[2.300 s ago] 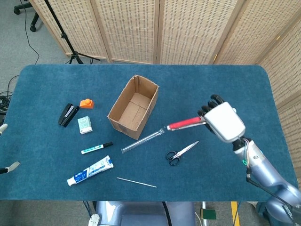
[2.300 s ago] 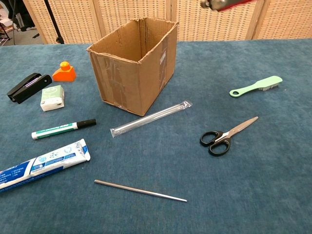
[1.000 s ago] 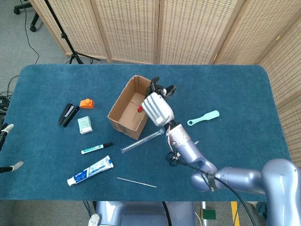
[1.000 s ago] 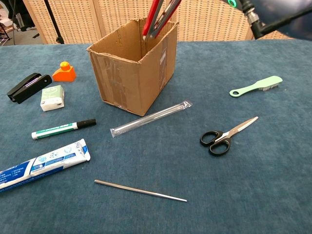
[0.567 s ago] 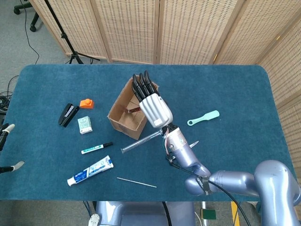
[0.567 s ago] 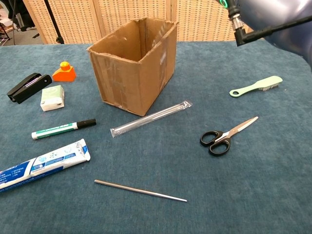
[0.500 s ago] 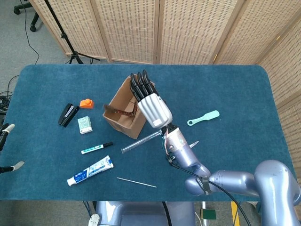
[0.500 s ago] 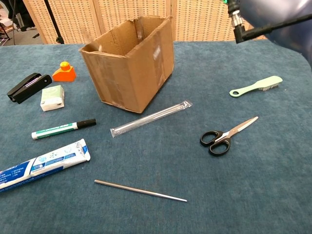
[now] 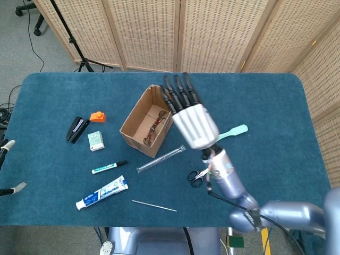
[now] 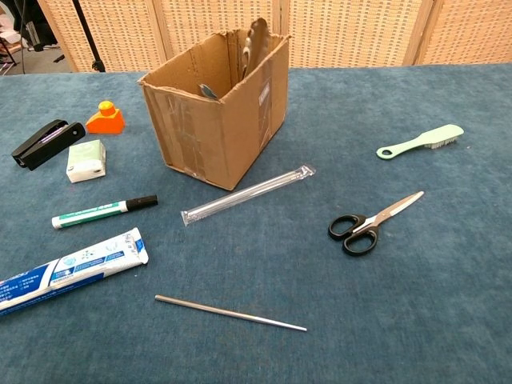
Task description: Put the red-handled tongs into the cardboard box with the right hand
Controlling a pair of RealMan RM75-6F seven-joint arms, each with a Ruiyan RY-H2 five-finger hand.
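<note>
The cardboard box (image 9: 135, 115) stands open-topped left of the table's middle. The red-handled tongs (image 9: 154, 130) lie inside it, leaning against the right wall. In the chest view their metal ends (image 10: 256, 38) poke above the rim of the box (image 10: 210, 132). My right hand (image 9: 192, 118) hovers above and just right of the box, fingers stretched out and apart, holding nothing. It is absent from the chest view. Only fingertips of my left hand (image 9: 9, 187) show at the far left edge, spread and holding nothing.
Left of the box lie a black stapler (image 9: 77, 129), an orange piece (image 9: 98, 117) and a small green pack (image 9: 96, 141). In front are a marker (image 9: 109, 167), toothpaste (image 9: 102, 192), a metal rod (image 9: 154, 205) and a clear tube (image 9: 161, 159). Scissors (image 10: 373, 223) and a green brush (image 10: 421, 141) lie to the right.
The right hand carried the tongs over the box, lowered them in and let go. The box tipped briefly and settled. The hand has since risen and drifted right with its fingers apart.
</note>
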